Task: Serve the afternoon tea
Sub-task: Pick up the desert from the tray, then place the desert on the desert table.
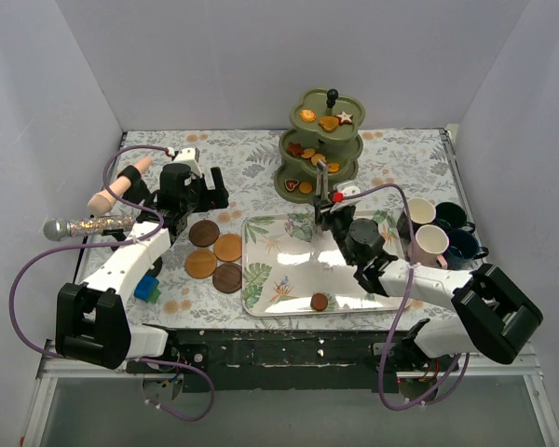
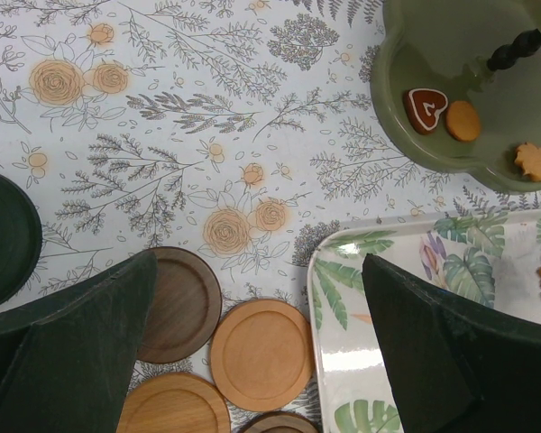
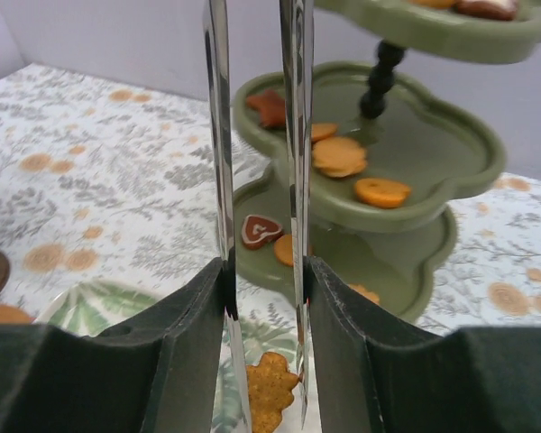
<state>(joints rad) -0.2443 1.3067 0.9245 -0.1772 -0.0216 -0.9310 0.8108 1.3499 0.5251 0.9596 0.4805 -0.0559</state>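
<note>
a leaf-print tray (image 1: 279, 270) fills the middle of the table, with the olive-green three-tier stand (image 1: 319, 154) just past its far edge. at left, the left gripper (image 2: 257, 271) hangs wide open above the brown coasters (image 1: 216, 253). the right gripper (image 3: 264, 271) clamps metal tongs (image 3: 218, 135), blades narrowed but apart, aimed down toward the tray. the risk here: the thin orange biscuit (image 3: 269, 390) could slip from polished steel or snap under a hard squeeze, or the blades could knock the stand's lowest tier. the biscuit lies on the tray, between the blade tips; whether they pinch it cannot be told.
</note>
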